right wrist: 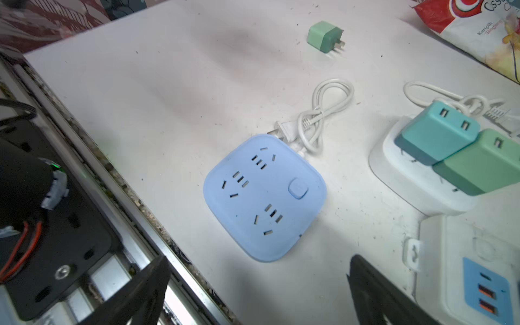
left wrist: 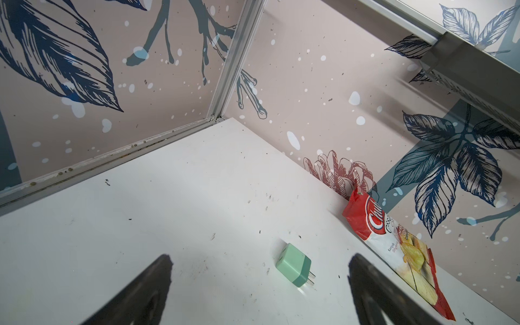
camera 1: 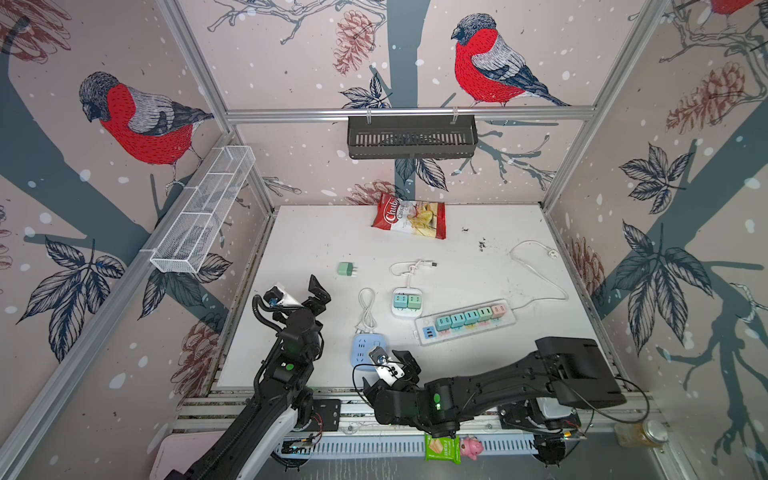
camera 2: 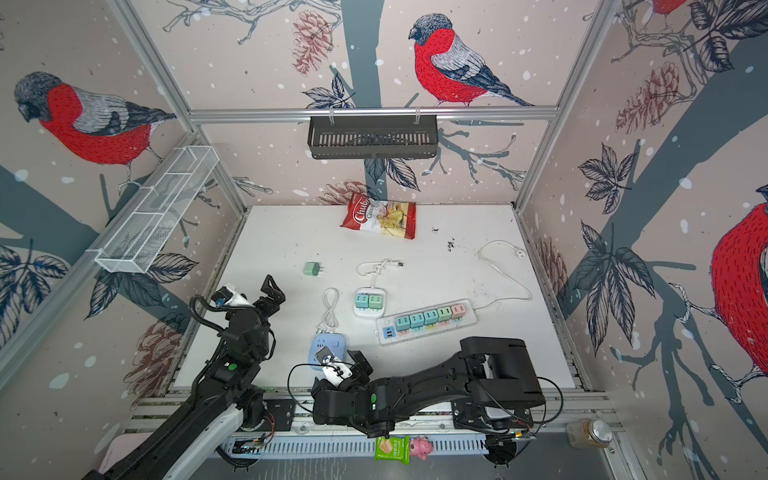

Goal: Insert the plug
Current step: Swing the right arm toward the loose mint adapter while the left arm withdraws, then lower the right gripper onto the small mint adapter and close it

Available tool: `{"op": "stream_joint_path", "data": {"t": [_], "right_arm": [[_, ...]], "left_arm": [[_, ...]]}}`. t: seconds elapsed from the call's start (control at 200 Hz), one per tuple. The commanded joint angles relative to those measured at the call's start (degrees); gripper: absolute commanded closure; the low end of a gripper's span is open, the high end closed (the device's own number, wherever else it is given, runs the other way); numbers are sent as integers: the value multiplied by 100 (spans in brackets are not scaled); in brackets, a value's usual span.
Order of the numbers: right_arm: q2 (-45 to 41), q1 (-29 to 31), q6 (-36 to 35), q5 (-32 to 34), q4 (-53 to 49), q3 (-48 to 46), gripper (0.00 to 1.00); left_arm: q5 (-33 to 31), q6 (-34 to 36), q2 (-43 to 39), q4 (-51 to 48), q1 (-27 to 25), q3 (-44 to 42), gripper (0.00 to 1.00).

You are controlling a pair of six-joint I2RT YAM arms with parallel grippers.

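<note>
A loose mint-green plug (camera 1: 345,269) (camera 2: 311,269) lies on its side on the white table (camera 1: 311,232), prongs toward the right. In the left wrist view the plug (left wrist: 294,264) rests just ahead of my left gripper (left wrist: 259,259), which is open and empty. That left gripper (camera 1: 319,291) (camera 2: 272,291) hovers near and left of the plug. A blue square power strip (camera 1: 365,347) (right wrist: 264,197) with empty sockets lies at the front, its cord (right wrist: 323,112) coiled behind it. My right gripper (camera 1: 405,360) (right wrist: 259,261) is open above the strip's near edge, holding nothing.
A white round socket (camera 1: 406,305) holds two chargers. A long white strip (camera 1: 465,322) carries several chargers, its cord (camera 1: 540,270) trailing right. A red chips bag (camera 1: 409,220) lies by the back wall. The table's metal front rail (right wrist: 118,183) runs beside the blue strip.
</note>
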Motion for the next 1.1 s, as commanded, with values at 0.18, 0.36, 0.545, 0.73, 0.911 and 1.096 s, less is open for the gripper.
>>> {"op": "stream_joint_path", "data": {"t": [0.18,0.36,0.545,0.73,0.911,1.096], "right_arm": [[506,-392,382,-183,-117,92,0],[625,-674,349,-337,-34,43,0],[565,-995,487,-327,-64,-133,2],[491,-1227,491,-361,-77,-143,7],[77,-1056,84,-200,-221,209,7],[-113,-1341,-785,-557,156,695,8]], "left_arm": [[-69,-46,-261,171,13,-16,3],[-116,-49,-448,217,12,-104,3],[-99,-64,-407,250,16,-93,3],[-95,-60,-353,276,15,-95,3],[-184,-100,-327,257,19,-95,3],[-107,-504,-175,15,329,-86,3]]}}
